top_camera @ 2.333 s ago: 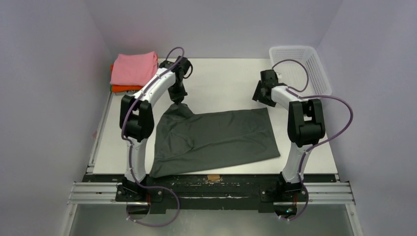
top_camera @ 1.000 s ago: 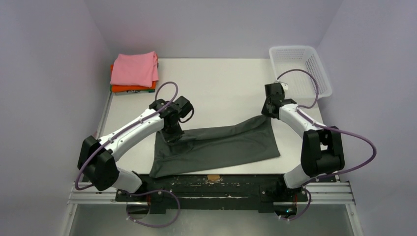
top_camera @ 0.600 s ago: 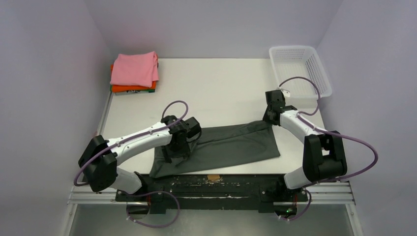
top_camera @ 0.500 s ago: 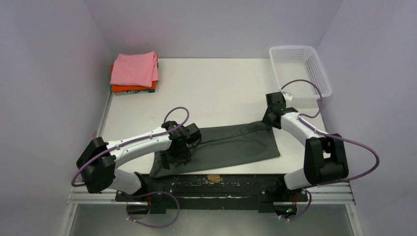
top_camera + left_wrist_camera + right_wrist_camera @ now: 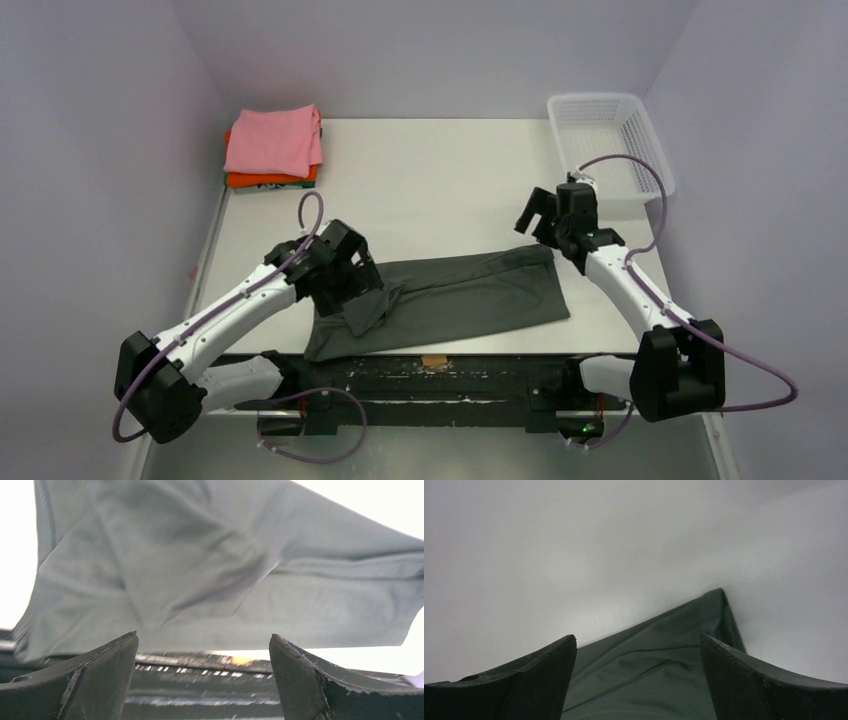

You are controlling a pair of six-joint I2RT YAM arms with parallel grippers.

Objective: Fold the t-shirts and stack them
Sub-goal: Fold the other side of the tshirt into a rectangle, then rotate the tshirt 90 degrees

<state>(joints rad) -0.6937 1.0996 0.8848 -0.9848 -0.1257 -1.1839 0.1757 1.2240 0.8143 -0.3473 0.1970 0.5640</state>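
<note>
The dark grey t-shirt (image 5: pixel 460 295) lies folded into a long band near the table's front edge, with a rumpled bulge at its left end. In the left wrist view this t-shirt (image 5: pixel 200 570) fills the frame ahead of my left gripper (image 5: pixel 202 637), which is open with nothing between its fingers. From above, the left gripper (image 5: pixel 362 300) hovers over the shirt's left end. My right gripper (image 5: pixel 535 225) is open too, above the shirt's far right corner (image 5: pixel 659 670). The right gripper (image 5: pixel 638 637) holds nothing. A folded pink t-shirt (image 5: pixel 273 140) rests on a folded orange t-shirt (image 5: pixel 270 181) at the back left.
A white mesh basket (image 5: pixel 610 140) stands at the back right corner, just behind the right arm. The black rail (image 5: pixel 430 385) with both arm bases runs along the near edge. Purple-grey walls close in the table on three sides.
Both arms carried the shirt's far edge toward the front edge, folding it over. Both grippers then opened, let go of the cloth and lifted away.
</note>
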